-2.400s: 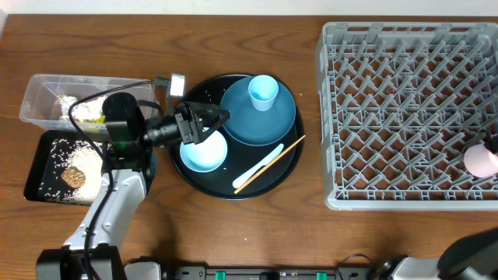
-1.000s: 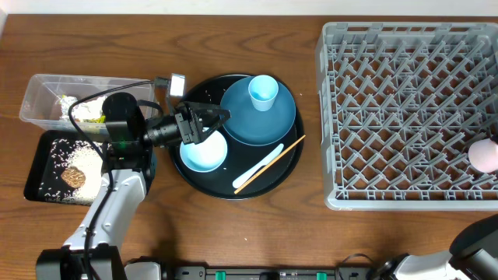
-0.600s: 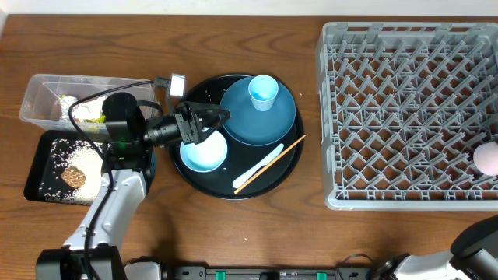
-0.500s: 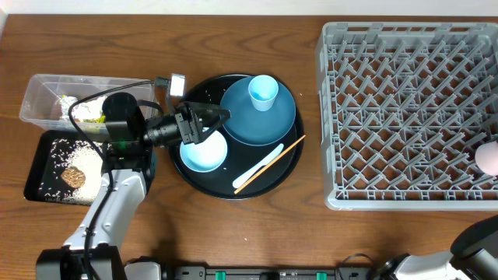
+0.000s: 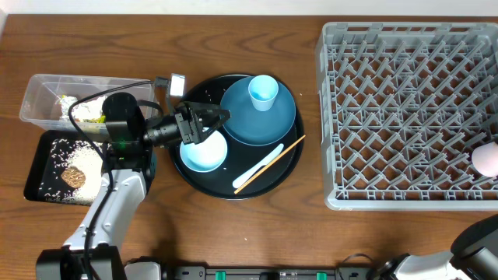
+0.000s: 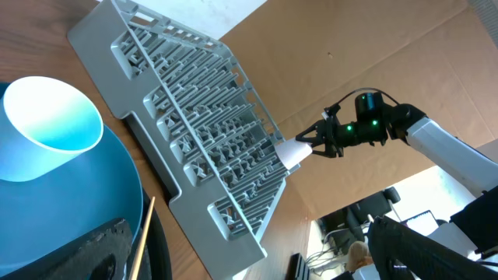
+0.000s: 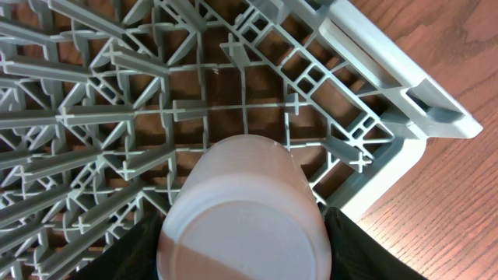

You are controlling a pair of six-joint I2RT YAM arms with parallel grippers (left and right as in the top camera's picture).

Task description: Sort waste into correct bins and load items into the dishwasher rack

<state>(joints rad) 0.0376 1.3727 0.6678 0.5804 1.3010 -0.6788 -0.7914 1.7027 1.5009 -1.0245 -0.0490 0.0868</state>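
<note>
Right wrist: your right gripper [image 7: 241,250] clamps small pink plastic cup [image 7: 241,194] over grey pegged plastic rack [image 7: 373,101] corner | left gripper [image 5: 204,123] seemingly spread above light blue bowl [image 5: 204,154].

We see bright, even light from above; the rack [image 5: 405,109] casts only soft shadows on the table [image 5: 233,233] just beside it. Our left wrist view skews the rack, and focus is sharp.

The wooden surface [image 5: 233,233] is carrying four things: the clear tub [image 5: 85,77] is sitting far left, the shallow black tray [image 5: 33,175] is lying just in front of it, the round black tray [image 5: 208,183] is resting in the middle, and the grey dishwasher rack [image 5: 389,204] is filling the right side.
</note>
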